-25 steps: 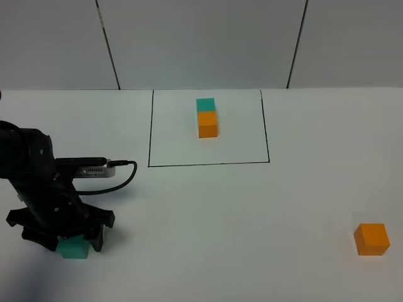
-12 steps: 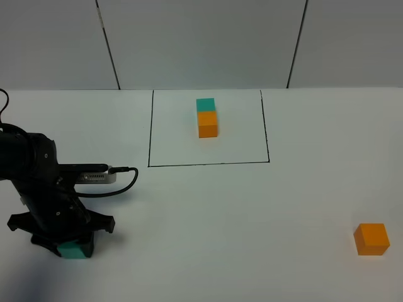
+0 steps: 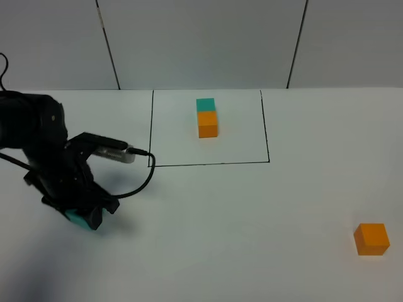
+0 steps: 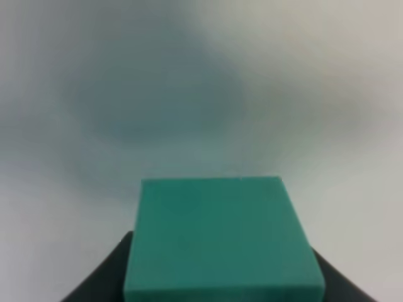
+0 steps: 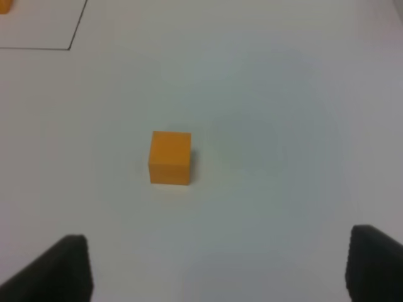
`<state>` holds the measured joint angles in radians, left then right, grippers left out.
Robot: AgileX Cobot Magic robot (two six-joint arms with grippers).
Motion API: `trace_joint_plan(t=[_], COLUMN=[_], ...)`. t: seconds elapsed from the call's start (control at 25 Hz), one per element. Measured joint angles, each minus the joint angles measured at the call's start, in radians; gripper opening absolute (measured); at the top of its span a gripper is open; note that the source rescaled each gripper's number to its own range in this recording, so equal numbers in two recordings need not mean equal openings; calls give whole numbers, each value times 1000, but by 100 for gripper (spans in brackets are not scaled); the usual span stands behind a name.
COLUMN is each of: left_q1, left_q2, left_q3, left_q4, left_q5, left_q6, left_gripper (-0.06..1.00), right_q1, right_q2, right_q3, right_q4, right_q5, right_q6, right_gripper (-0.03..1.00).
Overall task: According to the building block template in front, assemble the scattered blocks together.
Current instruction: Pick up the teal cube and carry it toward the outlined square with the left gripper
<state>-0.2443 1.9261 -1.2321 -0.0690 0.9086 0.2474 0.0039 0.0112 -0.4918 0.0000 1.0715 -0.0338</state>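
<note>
The template (image 3: pixel 207 117) is a teal cube joined to an orange cube inside a black drawn rectangle at the back middle of the table. My left gripper (image 3: pixel 85 217) is shut on the loose teal cube (image 3: pixel 79 219) and holds it above the table at the left; the cube shows at the bottom middle of the left wrist view (image 4: pixel 217 239). The loose orange cube (image 3: pixel 371 239) sits at the front right and shows in the right wrist view (image 5: pixel 170 157). My right gripper (image 5: pixel 214 267) is open above the table, short of the orange cube; it is out of the exterior high view.
The white table (image 3: pixel 239 220) runs to a grey panelled wall (image 3: pixel 201 38) at the back. A black cable (image 3: pixel 135 182) loops from the left arm. A corner of the drawn rectangle (image 5: pixel 69 44) and of the template's orange cube (image 5: pixel 4 5) shows in the right wrist view.
My left gripper closed on the teal cube, lifted it off the table and moved back and slightly right. The orange cube and template have not moved.
</note>
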Motion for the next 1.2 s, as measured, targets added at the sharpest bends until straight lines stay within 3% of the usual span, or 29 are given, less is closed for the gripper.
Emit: trace_joint_plan(t=[0.24, 0.44, 0.64, 0.8, 1.2], left_q1=[-104, -209, -295, -339, -360], left_q2=[31, 173, 304, 375, 469], left_q3=[-214, -435, -590, -641, -663], left_q4=[6, 69, 95, 105, 185], left_q5=[45, 198, 258, 253, 247], left_q6=[292, 450, 563, 638, 653], left_gripper=[0, 0, 0, 0, 0], right_q1=[0, 0, 0, 0, 0], right_q2=[0, 0, 0, 0, 0], right_q3=[0, 0, 0, 0, 0], right_q4=[0, 0, 0, 0, 0], right_q5=[0, 0, 0, 0, 0], right_q6=[0, 0, 0, 0, 0], right_gripper=[67, 67, 67, 67, 67])
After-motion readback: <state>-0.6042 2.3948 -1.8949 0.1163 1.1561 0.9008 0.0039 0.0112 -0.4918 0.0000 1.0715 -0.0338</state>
